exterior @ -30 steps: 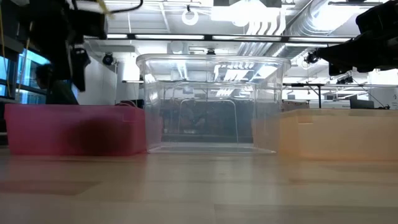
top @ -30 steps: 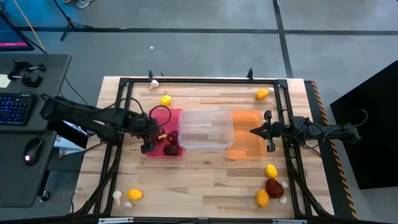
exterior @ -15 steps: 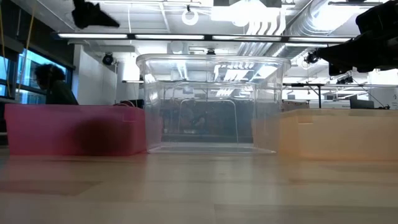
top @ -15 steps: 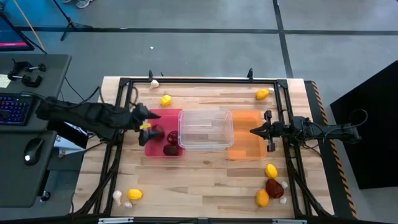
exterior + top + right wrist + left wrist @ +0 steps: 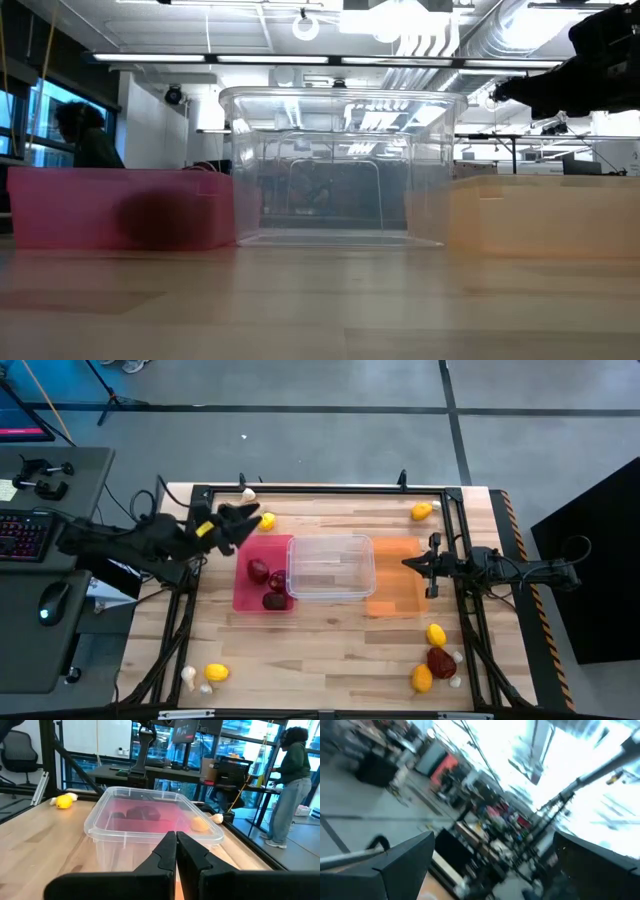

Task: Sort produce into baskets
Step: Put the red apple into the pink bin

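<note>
The left gripper (image 5: 243, 518) hung above the wooden table (image 5: 330, 640), fingers spread apart and holding nothing. A yellow lemon (image 5: 267, 520) lay just beside its fingertips, and a whitish garlic bulb (image 5: 248, 494) sat a little beyond it near the black frame. Just below that gripper in the high view sat the red tray (image 5: 243, 600), shallow and rectangular, and three dark red roundish lumps (image 5: 259, 571) lay inside it.

The clear plastic tray (image 5: 331, 567), round-cornered and see-through, sat touching the red one, on its side away from the left gripper, nothing showing inside. The orange tray (image 5: 395, 592) came next in the row, on the right gripper's side, and also looked bare.

The right gripper (image 5: 407, 568) hovered over the orange tray with its fingers pressed together, nothing between them. From its wrist camera the clear tray stood directly ahead of the closed fingertips (image 5: 175, 840).

More lemons, a dark red lump (image 5: 441, 660) and garlic bulbs lay loose by the table's corners, well apart from both grippers.
</note>
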Motion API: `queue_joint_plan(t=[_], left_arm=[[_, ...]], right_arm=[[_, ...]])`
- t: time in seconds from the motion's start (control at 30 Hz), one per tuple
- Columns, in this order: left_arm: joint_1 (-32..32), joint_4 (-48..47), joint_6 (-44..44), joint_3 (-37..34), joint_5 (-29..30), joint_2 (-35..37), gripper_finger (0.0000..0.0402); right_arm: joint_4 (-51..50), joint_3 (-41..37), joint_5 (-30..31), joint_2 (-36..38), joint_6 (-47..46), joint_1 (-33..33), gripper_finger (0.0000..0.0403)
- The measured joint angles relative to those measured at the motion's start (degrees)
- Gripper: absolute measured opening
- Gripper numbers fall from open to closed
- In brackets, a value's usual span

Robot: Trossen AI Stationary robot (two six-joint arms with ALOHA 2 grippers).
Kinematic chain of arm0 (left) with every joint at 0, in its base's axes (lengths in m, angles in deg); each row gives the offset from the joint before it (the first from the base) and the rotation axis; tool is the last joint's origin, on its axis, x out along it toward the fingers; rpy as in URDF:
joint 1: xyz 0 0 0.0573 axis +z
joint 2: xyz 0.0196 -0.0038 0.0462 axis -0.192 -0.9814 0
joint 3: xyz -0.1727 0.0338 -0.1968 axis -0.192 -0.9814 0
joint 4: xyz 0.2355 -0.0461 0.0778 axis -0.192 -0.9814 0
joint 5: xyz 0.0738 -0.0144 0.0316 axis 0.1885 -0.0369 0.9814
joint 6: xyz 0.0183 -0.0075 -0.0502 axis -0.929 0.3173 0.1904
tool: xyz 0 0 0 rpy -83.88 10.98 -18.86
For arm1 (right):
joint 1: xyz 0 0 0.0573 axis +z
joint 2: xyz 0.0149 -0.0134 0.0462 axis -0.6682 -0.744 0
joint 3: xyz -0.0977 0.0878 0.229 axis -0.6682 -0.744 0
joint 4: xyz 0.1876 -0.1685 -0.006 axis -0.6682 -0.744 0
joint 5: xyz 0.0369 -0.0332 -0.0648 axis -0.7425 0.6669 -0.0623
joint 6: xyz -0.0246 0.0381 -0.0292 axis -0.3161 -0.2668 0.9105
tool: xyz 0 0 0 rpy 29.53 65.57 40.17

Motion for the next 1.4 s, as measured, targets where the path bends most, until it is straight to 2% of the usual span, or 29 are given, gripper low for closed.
queue_joint_plan(t=[0.1,0.2,0.23,0.33,0.4,0.5,0.6,0.77,0.9,1.03,1.13,1.23,1.4], left_arm=[[1.8,1.0,-1.4,0.0,1.8,0.3,0.0392],[3.9,0.5,-1.3,0.0,2.1,0.2,0.0392],[4.6,0.3,-1.3,0.0,1.8,0.2,0.0392],[6.4,-0.1,-1.3,0.0,-0.2,0.2,0.0392],[7.8,-0.1,-1.7,0.0,-2.2,0.2,0.0392],[10.2,0.7,-3.6,0.0,-4.4,0.2,0.0392],[13.1,0.7,-3.8,0.0,-6.3,0.2,0.0392],[17.7,0.7,-3.8,0.0,-13.9,0.8,0.0392],[19.6,0.1,-3.8,0.0,-19.5,2.5,0.0392],[20.3,-3.4,-3.9,0.0,-23.0,5.9,0.0392],[20.5,-7.5,-3.9,0.0,-23.6,8.8,0.0392],[20.5,-10.7,-4.1,0.0,-23.6,11.2,0.0392],[20.4,-13.4,-6.3,0.0,-23.8,14.6,0.0392]], right_arm=[[4.0,0.0,-0.8,-0.1,-3.4,0.0,0.0000],[16.4,0.0,-5.2,-0.1,-20.3,0.1,0.0000],[21.6,0.0,-4.8,-0.1,-25.6,0.1,0.0000],[36.7,0.0,1.3,-0.2,-38.3,0.1,0.0000],[45.3,0.0,4.1,-1.0,-37.9,0.1,0.0000],[56.1,1.3,4.9,-4.6,-36.1,0.1,0.0000],[59.2,8.1,5.0,-12.3,-34.4,0.1,0.0000],[49.7,23.3,5.7,-29.7,-25.1,0.1,0.0000],[42.2,34.9,6.6,-40.0,-18.5,0.1,0.0000],[28.5,45.7,6.2,-47.8,-18.6,0.1,0.0000],[14.5,52.5,4.1,-52.5,-23.2,0.2,0.0000],[-0.4,59.6,1.6,-56.3,-32.9,0.2,0.0000],[-35.8,69.1,-0.2,-62.6,-50.1,1.3,0.0014]])
